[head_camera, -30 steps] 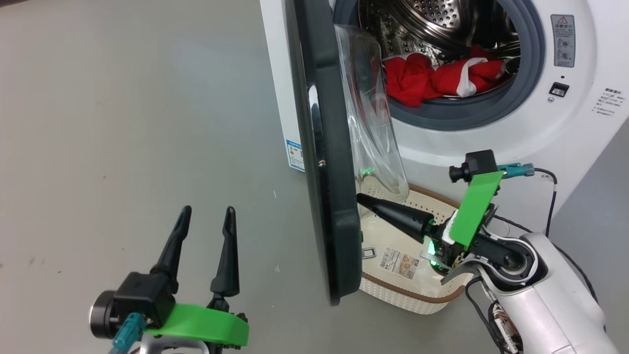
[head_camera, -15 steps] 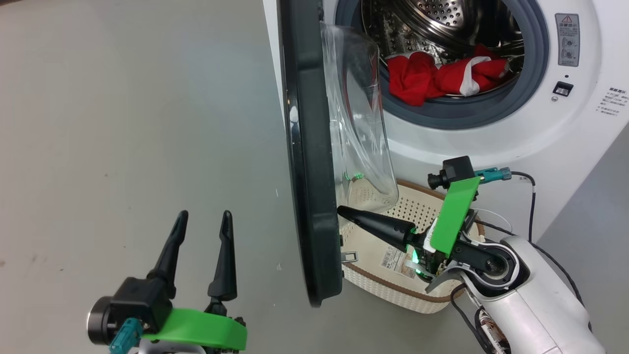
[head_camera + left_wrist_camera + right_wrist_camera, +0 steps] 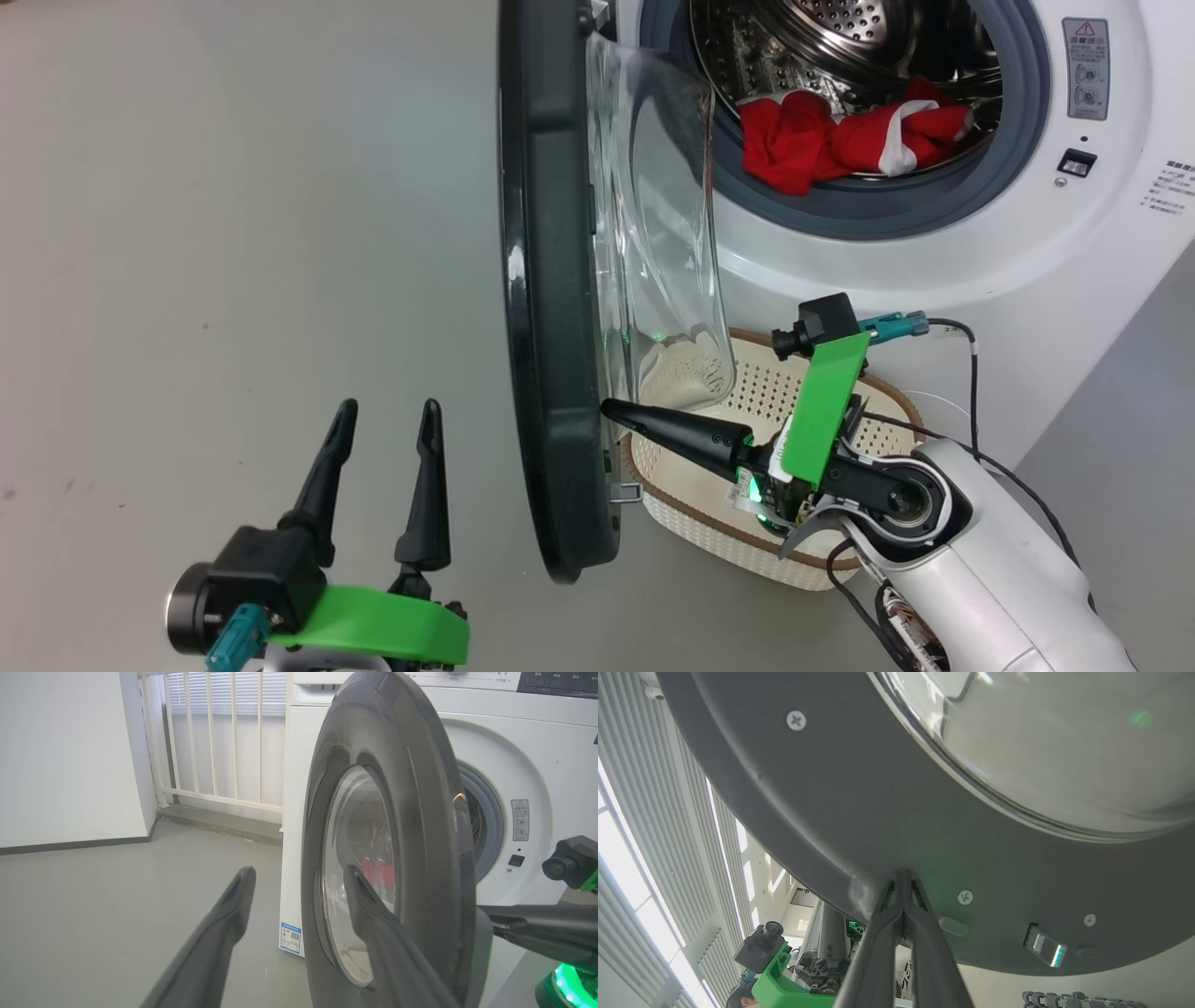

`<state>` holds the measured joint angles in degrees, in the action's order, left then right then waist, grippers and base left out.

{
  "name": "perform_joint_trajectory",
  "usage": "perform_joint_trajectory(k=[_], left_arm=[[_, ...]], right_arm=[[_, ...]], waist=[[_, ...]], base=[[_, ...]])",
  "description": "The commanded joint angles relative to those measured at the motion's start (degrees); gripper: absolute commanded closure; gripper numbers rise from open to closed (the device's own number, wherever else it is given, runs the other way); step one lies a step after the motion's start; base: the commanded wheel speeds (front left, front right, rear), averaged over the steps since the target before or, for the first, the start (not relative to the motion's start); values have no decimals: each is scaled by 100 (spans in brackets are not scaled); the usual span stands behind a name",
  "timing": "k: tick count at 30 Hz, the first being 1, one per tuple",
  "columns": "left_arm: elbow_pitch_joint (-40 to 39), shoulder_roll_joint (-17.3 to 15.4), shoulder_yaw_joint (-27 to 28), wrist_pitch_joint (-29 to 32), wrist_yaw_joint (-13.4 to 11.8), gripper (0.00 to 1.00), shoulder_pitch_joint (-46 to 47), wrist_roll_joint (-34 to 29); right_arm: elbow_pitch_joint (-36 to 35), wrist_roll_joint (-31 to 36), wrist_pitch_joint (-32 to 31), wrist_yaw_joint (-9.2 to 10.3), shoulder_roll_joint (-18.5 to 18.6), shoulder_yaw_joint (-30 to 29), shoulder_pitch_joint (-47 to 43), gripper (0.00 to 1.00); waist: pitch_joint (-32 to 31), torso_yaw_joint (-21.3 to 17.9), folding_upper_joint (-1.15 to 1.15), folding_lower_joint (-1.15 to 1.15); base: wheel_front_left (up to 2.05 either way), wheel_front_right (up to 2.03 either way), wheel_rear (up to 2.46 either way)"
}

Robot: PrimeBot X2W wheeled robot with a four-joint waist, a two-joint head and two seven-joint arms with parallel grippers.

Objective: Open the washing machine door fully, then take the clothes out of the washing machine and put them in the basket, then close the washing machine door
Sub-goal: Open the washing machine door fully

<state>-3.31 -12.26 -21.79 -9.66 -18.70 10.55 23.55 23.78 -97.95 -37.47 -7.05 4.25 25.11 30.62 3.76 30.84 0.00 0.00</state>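
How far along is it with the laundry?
Done: the round glossy black door is unlatched, standing about square to the white front-loading washing machine. In hand: the right arm's shut jaws press its inner rim, seemingly pushing it wider. Left: bright red clothes lie in the drum; the cream plastic basket awaits them; then closing the door.

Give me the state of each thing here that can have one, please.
Washing machine door: open, swung well out from the washing machine.
Clothes: inside the drum, at the front of its opening.
Basket: upright on the floor, no clothes seen in it.
Right gripper: shut, tips against the door's inner face.
Left gripper: open, holding nothing.
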Motion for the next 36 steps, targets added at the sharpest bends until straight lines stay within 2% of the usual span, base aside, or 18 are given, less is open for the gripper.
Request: perform_joint_trajectory(k=[1,14,18,23,24,25,26,28,29,30,33,34,36], left_arm=[[-156,-135,211,-26,-44,0,111,51],[-170,-153,191,-49,-67,0,115,75],[-126,-152,178,-65,-32,0,125,112],[-81,-156,169,-77,-2,0,130,154],[-70,-159,167,-78,3,0,129,162],[-60,-164,164,-77,12,0,128,170],[-51,-171,156,-76,24,0,128,175],[-42,-186,137,-72,42,0,129,176],[-41,-192,130,-71,46,0,132,174],[-42,-198,124,-72,49,0,134,171],[-36,-203,105,-81,54,0,130,171],[-30,-205,101,-88,55,0,123,171],[-14,-217,95,-102,62,0,109,172]], right_arm=[[-151,-125,49,-44,-136,134,214,100],[-64,-269,245,-44,-136,420,370,100],[-143,54,439,-44,-65,448,371,100],[-413,951,1104,-44,174,612,283,100],[-455,1175,1293,-44,230,647,255,95],[-502,1429,1484,-44,292,702,237,84],[-522,1696,1687,-44,355,754,212,80],[-511,2300,2134,-44,475,859,180,77],[-486,2610,2373,-44,525,892,161,72],[-442,2937,2615,-44,572,913,148,61],[-354,3837,3208,-44,651,952,96,48],[-323,4133,3380,-44,665,941,77,36],[-247,4730,3733,-44,653,837,19,6]], waist=[[9,5,0,0],[40,5,0,0],[26,-6,0,0],[-19,-22,0,0],[-32,-26,0,0],[-45,-31,0,0],[-59,-35,0,0],[-90,-44,0,0],[-99,-49,0,0],[-111,-54,0,0],[-133,-65,0,0],[-139,-68,0,0],[-152,-75,0,0]], base=[[0,0,0],[0,0,0],[0,0,0],[0,0,0],[0,0,0],[0,0,0],[0,0,0],[0,0,0],[0,0,0],[0,0,0],[0,0,0],[0,0,0],[0,0,0]])
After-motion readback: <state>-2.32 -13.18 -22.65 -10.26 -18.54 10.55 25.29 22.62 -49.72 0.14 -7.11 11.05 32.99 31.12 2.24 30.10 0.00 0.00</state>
